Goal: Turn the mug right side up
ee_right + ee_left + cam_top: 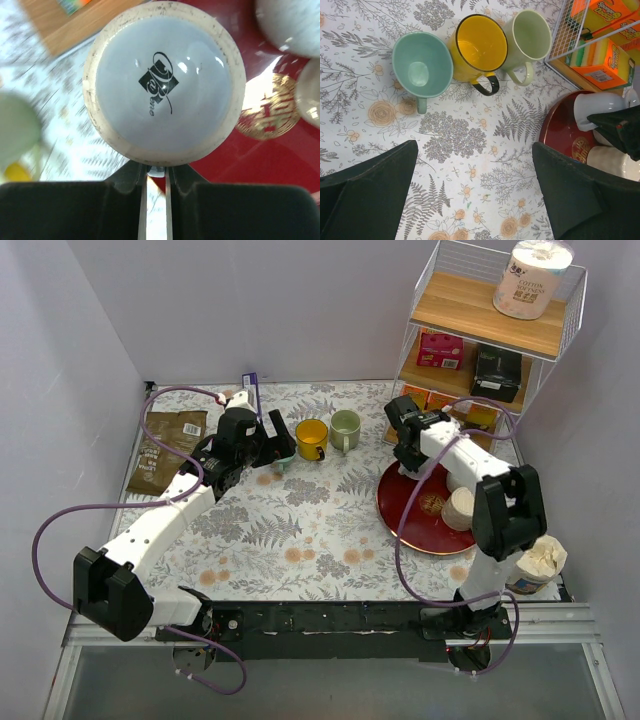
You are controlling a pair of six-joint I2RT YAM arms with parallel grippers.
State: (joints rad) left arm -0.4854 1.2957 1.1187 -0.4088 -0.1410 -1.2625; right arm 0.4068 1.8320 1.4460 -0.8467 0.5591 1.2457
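A white mug is upside down, its flat base with a black logo facing my right wrist camera. My right gripper is shut on its handle, over the left edge of the red tray. In the top view the right gripper covers the mug. In the left wrist view the white mug shows held above the tray. My left gripper is open and empty above the patterned cloth, near a teal mug; it also shows in the top view.
A yellow mug and a pale green mug stand upright beside the teal one. The red tray holds other cups. A wire shelf stands at back right. A brown packet lies at left.
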